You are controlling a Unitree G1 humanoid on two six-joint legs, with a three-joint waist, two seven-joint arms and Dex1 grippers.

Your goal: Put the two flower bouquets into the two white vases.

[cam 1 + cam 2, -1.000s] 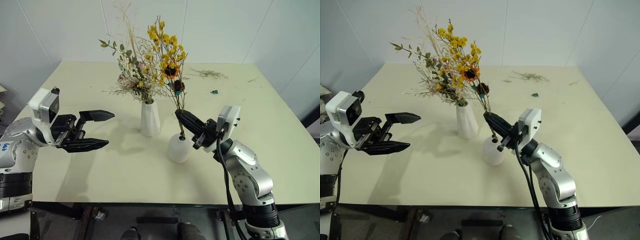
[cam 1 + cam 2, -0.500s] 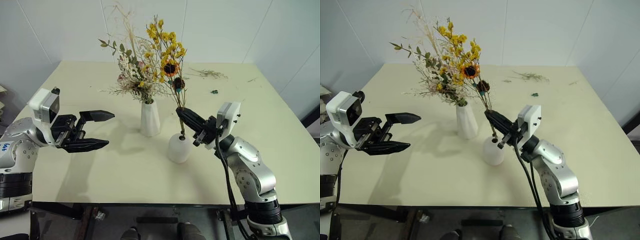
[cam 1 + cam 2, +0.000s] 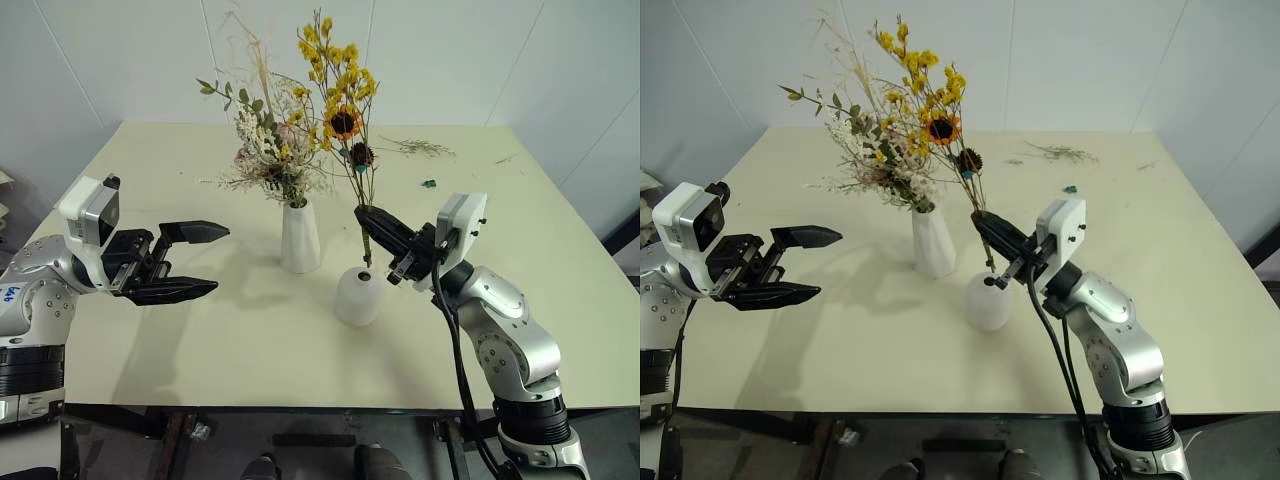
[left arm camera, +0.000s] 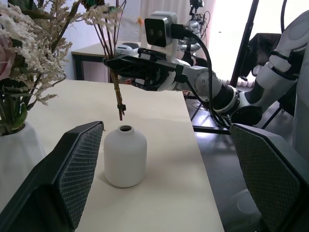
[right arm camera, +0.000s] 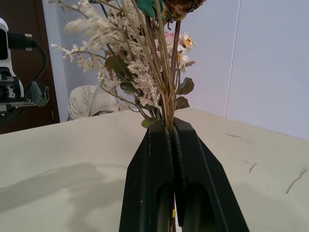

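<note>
Table (image 3: 200, 350) fills mid frame. Tall vase (image 3: 299, 237) at centre w/ rose bouquet (image 3: 265, 150) in it. Short vase (image 3: 358, 295) just right of and in front of tall one. Yellow bouquet (image 3: 340, 85) above short vase, stem ends over its mouth, not in. Right gripper (image 3: 372, 224) on stems, right of centre. Left gripper (image 3: 190, 260) mid-left, well apart from both vases. Loose twigs (image 3: 420, 148) upper right, behind.

A label with a blue number-like marking appears on the left arm.

Silver-grey jointed arms end in white camera boxes and black two-fingered grippers: left gripper (image 3: 190, 261), right gripper (image 3: 365, 216); black cables trail down the right arm.
</note>
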